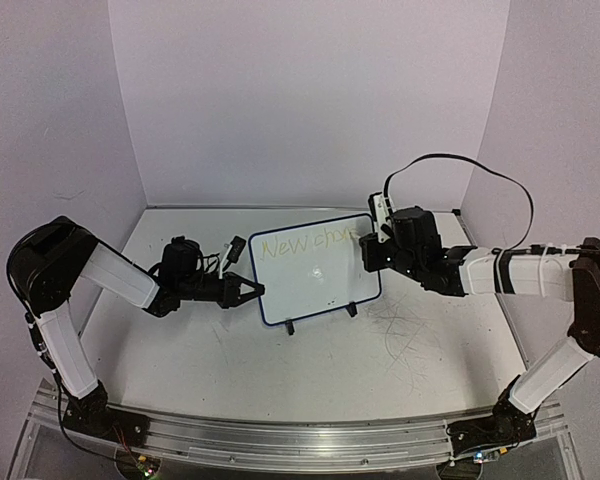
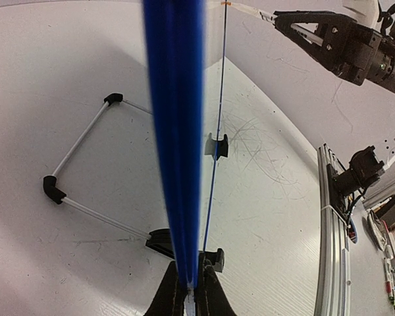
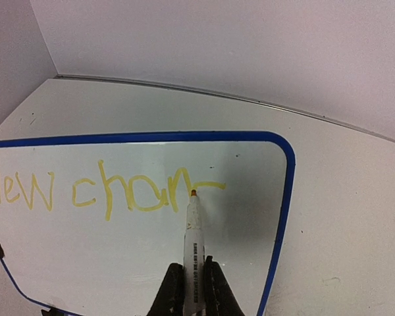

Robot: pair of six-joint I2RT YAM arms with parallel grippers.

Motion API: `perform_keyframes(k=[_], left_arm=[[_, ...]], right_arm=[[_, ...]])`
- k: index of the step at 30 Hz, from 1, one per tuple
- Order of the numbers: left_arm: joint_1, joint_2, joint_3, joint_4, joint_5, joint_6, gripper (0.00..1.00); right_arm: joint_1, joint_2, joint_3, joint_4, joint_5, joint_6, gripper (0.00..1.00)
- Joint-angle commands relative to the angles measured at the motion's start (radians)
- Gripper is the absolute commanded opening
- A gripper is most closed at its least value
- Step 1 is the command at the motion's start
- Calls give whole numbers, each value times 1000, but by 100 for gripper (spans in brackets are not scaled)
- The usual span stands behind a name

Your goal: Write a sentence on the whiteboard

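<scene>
Whiteboard point(image 1: 310, 285) stands upright mid-bench point(image 1: 280, 370). Left gripper point(image 2: 192, 289) closed on its left blue edge. Right gripper point(image 3: 192, 280) closed on marker point(image 3: 193, 230), whose tip touches the board at the end of the yellow sentence point(image 3: 105, 191), which reads "New chan".

Light's soft and even, with a lilac cast on the plain walls point(image 1: 300, 100) in the top view and only faint shadows on the scuffed white desk point(image 1: 230, 370). The silver metal rail point(image 1: 280, 442) at 6 o'clock bows, so it's a wide-angle lens. Left wrist: the dark blue frame of the small white whiteboard point(image 2: 174, 131) is a smeared, out-of-focus band from 12 to 6. Right wrist is sharp. The pale yellow handwritten sentence point(image 3: 105, 192) reads fine, and the white marker pen point(image 3: 193, 240) throws a grey shadow to its right.
</scene>
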Motion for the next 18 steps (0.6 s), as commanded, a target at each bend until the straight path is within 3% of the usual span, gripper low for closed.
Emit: perform_keyframes(k=[1,18], left_arm=[[2,-21,9,-42,-62,27,0],[2,-23,9,-46,-62,25,0]], right_arm=[[-1,-18,-25,-9,1,17,0],[-1,-34,-16,-4,113,16,0]])
